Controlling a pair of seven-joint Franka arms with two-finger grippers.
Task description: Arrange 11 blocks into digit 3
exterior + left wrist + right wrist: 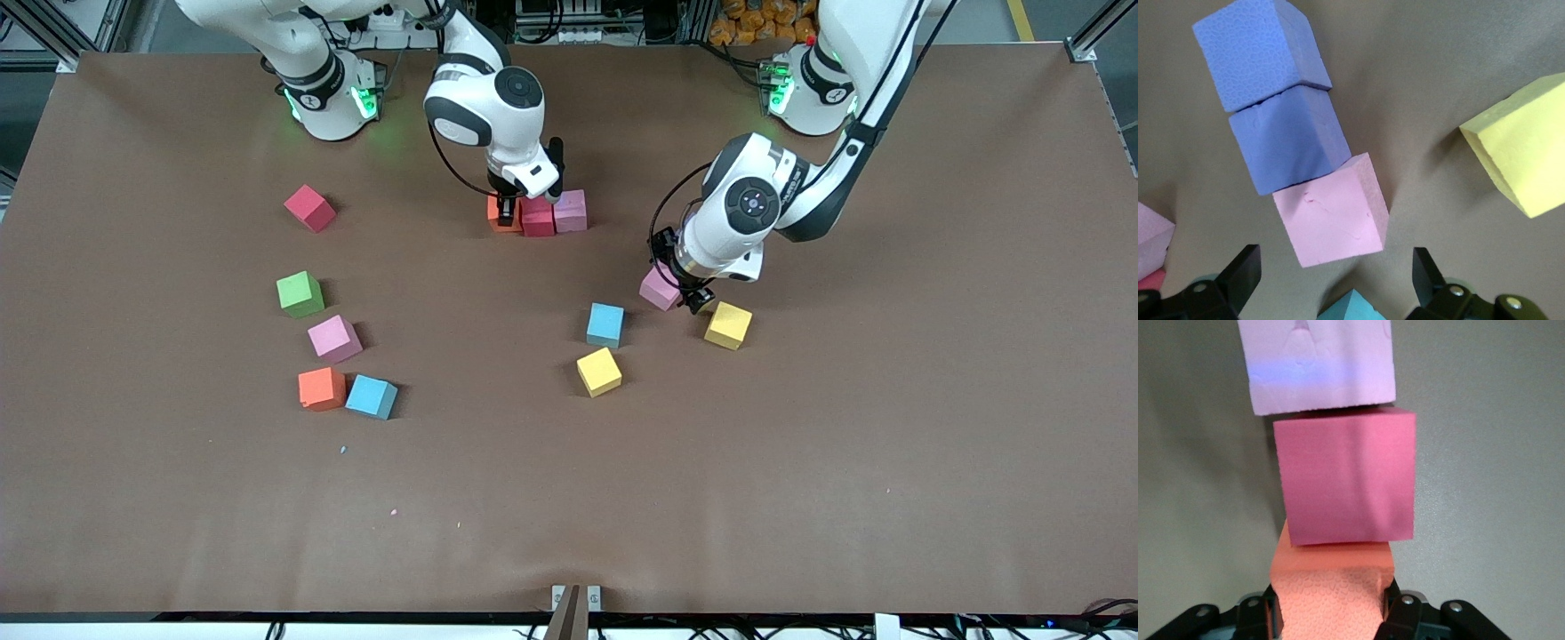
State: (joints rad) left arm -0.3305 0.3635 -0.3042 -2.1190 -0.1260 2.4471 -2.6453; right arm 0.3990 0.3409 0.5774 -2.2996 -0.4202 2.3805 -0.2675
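Toward the right arm's end of the table lie loose blocks: a red cube (309, 208), a green cube (300, 294), a pink cube (334, 339), an orange cube (321, 388) and a blue cube (371, 396). At mid-table the right gripper (505, 212) clamps an orange block (1331, 597), touching a magenta block (537, 217) and a lilac block (570, 211) in one row. The left gripper (686, 293), fingers wide, hangs over a pink block (1331, 219), near a light-blue cube (605, 324) and two yellow cubes (598, 372).

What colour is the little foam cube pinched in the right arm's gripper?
Orange. The orange foam cube shows best in the right wrist view, clamped in the right gripper.
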